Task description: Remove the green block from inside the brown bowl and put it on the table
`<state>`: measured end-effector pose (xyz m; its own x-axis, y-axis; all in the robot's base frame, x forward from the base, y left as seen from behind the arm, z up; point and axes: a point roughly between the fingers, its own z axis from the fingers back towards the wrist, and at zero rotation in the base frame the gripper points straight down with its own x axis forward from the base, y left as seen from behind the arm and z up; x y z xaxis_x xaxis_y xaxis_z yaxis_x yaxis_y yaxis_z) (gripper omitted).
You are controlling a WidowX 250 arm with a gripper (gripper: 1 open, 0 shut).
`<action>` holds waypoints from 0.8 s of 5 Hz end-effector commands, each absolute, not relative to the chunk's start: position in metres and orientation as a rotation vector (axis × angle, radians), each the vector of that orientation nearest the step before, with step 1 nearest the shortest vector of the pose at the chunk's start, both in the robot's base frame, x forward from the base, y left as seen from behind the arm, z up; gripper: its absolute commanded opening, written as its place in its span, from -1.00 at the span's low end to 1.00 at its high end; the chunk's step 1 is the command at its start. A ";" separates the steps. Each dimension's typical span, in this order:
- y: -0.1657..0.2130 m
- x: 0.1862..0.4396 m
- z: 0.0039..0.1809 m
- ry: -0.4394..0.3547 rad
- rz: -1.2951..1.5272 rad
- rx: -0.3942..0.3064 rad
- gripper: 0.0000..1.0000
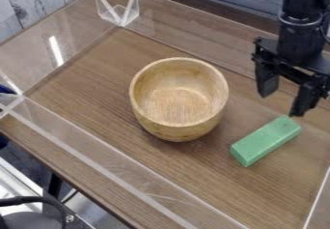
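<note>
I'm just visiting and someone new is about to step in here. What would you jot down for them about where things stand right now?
Tool: open, holding nothing, hanging above the table near its right side.
Green block: lying flat on the table, to the right of the brown bowl and apart from it.
Bowl: upright, nothing inside.
Done: block is out of the bowl and set down.
Left: nothing obvious, perhaps only moving the arm away.

A clear acrylic wall is seen along the surface's near-left edge. A small clear bracket is set at the far corner. White planks are seen beyond.
</note>
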<state>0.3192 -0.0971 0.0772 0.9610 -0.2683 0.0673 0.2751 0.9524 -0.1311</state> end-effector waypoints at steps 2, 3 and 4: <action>-0.084 0.324 0.119 -0.147 -0.271 -0.140 1.00; -0.068 0.323 0.133 -0.161 -0.244 -0.125 1.00; -0.036 0.324 0.147 -0.167 -0.189 -0.096 1.00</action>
